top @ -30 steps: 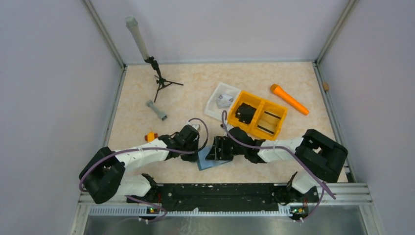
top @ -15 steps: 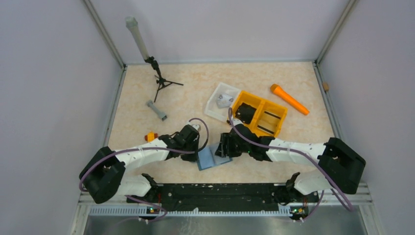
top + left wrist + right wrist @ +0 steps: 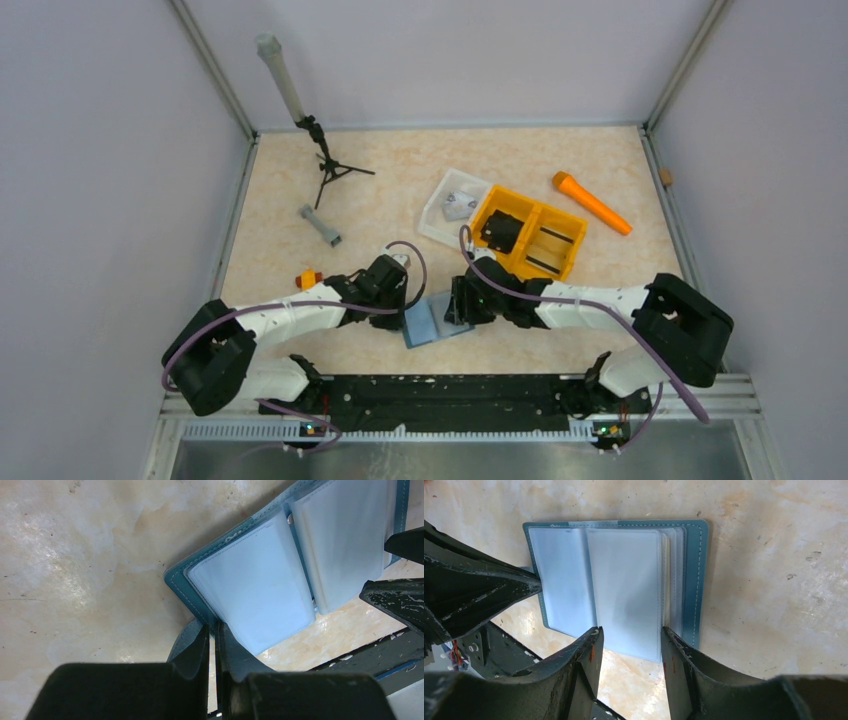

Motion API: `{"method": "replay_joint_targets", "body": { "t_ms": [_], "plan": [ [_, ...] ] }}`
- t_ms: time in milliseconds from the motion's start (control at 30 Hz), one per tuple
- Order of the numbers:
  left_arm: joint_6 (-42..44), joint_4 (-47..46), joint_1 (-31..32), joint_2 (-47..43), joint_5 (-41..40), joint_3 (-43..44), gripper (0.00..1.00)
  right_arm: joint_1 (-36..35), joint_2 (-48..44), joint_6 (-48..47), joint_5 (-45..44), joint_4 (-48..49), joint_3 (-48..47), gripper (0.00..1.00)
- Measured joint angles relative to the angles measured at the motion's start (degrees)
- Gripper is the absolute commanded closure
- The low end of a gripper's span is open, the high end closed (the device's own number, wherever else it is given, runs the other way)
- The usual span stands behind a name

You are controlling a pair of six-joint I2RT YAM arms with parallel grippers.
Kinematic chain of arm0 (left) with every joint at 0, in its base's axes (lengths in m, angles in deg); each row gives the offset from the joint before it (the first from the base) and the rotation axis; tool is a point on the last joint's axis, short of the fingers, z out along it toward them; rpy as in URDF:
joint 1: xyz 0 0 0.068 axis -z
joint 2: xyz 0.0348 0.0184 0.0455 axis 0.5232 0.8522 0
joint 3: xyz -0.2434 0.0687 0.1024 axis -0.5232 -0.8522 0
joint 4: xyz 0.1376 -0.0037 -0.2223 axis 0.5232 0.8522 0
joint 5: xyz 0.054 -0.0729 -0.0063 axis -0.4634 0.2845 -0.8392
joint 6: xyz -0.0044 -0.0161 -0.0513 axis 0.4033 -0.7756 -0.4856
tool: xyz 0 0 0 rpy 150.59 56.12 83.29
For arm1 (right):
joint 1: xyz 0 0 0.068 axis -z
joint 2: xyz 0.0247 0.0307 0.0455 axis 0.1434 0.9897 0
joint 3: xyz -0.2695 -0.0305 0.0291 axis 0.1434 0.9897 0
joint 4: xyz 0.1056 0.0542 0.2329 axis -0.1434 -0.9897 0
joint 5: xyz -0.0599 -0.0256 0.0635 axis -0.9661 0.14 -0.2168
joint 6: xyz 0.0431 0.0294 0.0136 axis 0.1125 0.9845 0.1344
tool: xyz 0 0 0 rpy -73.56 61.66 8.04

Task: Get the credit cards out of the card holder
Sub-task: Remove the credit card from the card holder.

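The teal-blue card holder (image 3: 430,322) lies open on the table near the front edge, its clear plastic sleeves (image 3: 624,580) spread flat. My left gripper (image 3: 402,312) is shut on the holder's left cover edge; the wrist view shows its tips (image 3: 215,630) pinching the teal border (image 3: 200,605). My right gripper (image 3: 458,306) is open and low over the right-hand sleeves, its tips (image 3: 630,632) straddling the top sleeve's near edge. Thin cream edges (image 3: 666,575) show in the right-hand sleeve stack. I cannot tell whether they are cards.
An orange divided bin (image 3: 545,215) with black parts and a white tray (image 3: 438,212) stand behind the right arm. An orange cylinder (image 3: 590,202) lies at the back right. A small tripod (image 3: 325,165), a grey bar (image 3: 320,225) and a small orange piece (image 3: 308,279) are to the left.
My right gripper has drawn back to the right, uncovering more of the open holder, and its arm has shifted. The left arm has stayed still.
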Motion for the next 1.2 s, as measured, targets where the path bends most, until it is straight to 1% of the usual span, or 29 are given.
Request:
{"method": "replay_joint_targets", "body": {
  "t_ms": [333,500,633,733,800,900,1200],
  "plan": [
    [0.0,0.0,0.0,0.0,0.0,0.0,0.92,0.0,0.6,0.0,1.1,1.7,0.0,0.53],
    [0.1,0.0,0.0,0.0,0.0,0.0,0.92,0.0,1.1,0.0,1.8,2.6,0.0,0.56],
    [0.1,0.0,0.0,0.0,0.0,0.0,0.92,0.0,1.2,0.0,1.9,2.9,0.0,0.61],
    [0.2,0.0,0.0,0.0,0.0,0.0,0.92,0.0,1.2,0.3,2.8,3.4,0.0,0.69],
    [0.2,0.0,0.0,0.0,0.0,0.0,0.93,-0.4,1.2,0.6,4.3,4.8,0.0,0.70],
    [0.2,0.0,0.0,0.0,0.0,0.0,0.93,-0.7,1.2,1.0,6.1,6.3,0.0,0.71],
    [0.2,0.0,0.0,0.1,0.1,0.0,0.93,-0.8,1.7,1.2,8.7,9.1,0.0,0.67]
  ]
}}
